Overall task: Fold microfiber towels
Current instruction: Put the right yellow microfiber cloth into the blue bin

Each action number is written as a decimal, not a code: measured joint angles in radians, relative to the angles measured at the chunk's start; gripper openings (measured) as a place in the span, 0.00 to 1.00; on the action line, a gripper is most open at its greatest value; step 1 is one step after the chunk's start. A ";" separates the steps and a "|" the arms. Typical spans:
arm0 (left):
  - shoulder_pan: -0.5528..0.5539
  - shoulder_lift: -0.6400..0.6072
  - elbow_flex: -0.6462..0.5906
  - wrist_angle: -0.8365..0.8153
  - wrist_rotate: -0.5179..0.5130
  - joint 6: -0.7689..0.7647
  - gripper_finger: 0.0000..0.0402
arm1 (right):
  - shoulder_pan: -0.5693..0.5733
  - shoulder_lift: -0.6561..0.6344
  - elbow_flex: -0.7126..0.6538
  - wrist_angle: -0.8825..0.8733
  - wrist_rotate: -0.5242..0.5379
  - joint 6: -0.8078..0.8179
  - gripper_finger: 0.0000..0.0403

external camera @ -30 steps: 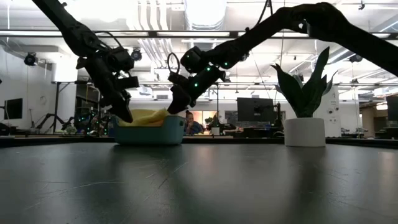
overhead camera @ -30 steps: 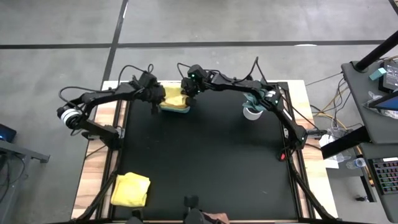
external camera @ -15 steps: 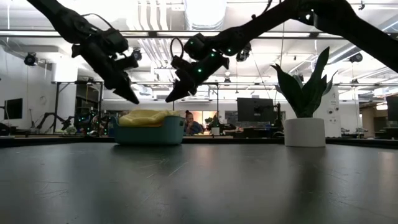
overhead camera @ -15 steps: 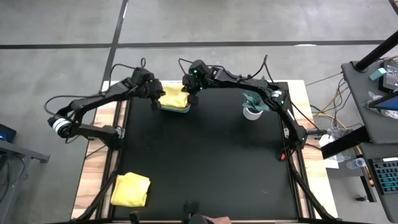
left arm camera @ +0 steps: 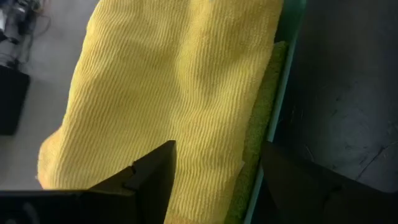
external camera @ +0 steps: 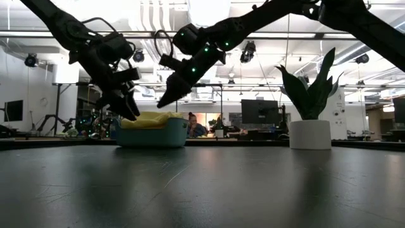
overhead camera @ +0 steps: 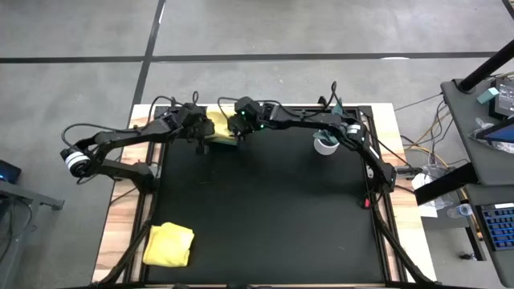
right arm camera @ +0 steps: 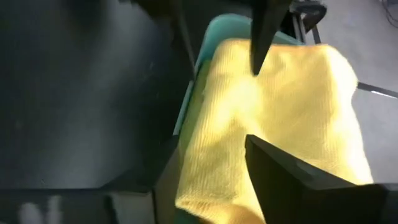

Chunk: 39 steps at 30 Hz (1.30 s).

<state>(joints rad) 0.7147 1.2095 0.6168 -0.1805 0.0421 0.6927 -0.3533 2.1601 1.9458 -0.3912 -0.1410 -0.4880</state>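
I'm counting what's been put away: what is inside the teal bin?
A yellow towel lies on top, filling the teal bin and bulging above its rim. A lime green towel edge shows beneath it along the wall. Anything deeper is covered.

Both arms reach to the table's far edge, left pincer [external camera: 128, 109] and right pincer [external camera: 166, 100] open.

Left wrist view. A folded yellow microfiber towel [left arm camera: 168, 87], ribbed in texture, fills most of the frame and lies in a teal bin, whose rim [left arm camera: 281, 93] runs along one side of it. A lime green towel [left arm camera: 261, 118] edge shows between the yellow towel and the rim. The left gripper [left arm camera: 214, 174], fingers spread apart, hangs over the towel. Black tabletop [left arm camera: 348, 81] lies beyond the rim.
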 joint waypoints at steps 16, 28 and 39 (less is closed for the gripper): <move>-0.028 0.054 -0.002 0.016 -0.172 -0.001 0.48 | 0.022 0.001 -0.089 0.042 0.093 0.020 0.46; -0.029 0.097 -0.002 0.016 -0.288 -0.009 0.34 | 0.014 0.001 -0.108 0.082 0.126 0.004 0.21; -0.028 0.029 0.036 0.013 -0.203 -0.006 0.01 | 0.015 -0.011 -0.098 0.070 0.126 -0.010 0.04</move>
<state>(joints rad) 0.6865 1.2390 0.6525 -0.1673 -0.1609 0.6868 -0.3386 2.1495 1.8473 -0.3210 -0.0154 -0.4983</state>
